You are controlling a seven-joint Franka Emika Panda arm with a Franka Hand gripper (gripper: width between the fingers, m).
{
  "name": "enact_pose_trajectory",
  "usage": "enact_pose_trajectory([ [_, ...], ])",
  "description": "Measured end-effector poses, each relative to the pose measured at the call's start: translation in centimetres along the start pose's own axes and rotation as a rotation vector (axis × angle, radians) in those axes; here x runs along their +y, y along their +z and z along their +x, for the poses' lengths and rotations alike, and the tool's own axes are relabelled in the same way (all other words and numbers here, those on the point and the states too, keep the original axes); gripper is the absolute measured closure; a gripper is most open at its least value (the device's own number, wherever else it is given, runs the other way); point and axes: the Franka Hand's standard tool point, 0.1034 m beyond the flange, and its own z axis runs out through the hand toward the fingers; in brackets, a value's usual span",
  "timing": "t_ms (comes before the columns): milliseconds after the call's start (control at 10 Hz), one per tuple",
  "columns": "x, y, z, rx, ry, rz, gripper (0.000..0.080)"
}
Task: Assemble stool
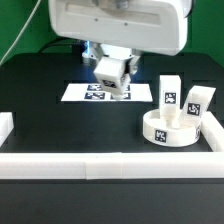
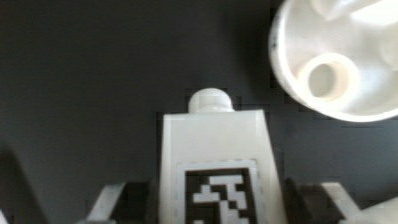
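Note:
My gripper [image 1: 110, 80] is shut on a white stool leg [image 1: 112, 72] and holds it above the bare black table. In the wrist view the leg [image 2: 217, 150] lies between my fingers [image 2: 118, 200], with its tag near the jaws and its round peg [image 2: 214, 98] pointing away. The round white seat [image 1: 170, 130] lies at the exterior view's right. Two other tagged legs [image 1: 170, 95] [image 1: 197, 102] stand in it, one upright and one leaning. In the wrist view the seat [image 2: 356, 40] shows an open hole [image 2: 326, 78], off to one side of the peg.
Long white border rails run along the front [image 1: 110, 165] and the exterior view's left [image 1: 5, 125] of the black table. The arm's white body [image 1: 115, 22] hangs over the back middle.

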Motion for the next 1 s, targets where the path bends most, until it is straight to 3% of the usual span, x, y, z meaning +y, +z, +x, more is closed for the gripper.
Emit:
enact_pose_trajectory([
  [200,-2.1,-1.1,0.7,0.13,-0.018,0.036,0.0466],
  [300,-2.6,-0.9,1.0,0.221,-0.021,0.061,0.0466],
  [500,-3.7,-0.7,0.9,0.332,-0.025,0.091,0.0466],
  [700,-5.8,-0.7,0.1,0.441,-0.038,0.134,0.0466],
  [1000,-5.3,-0.4,0.1,0.418,-0.038,0.123,0.0466],
])
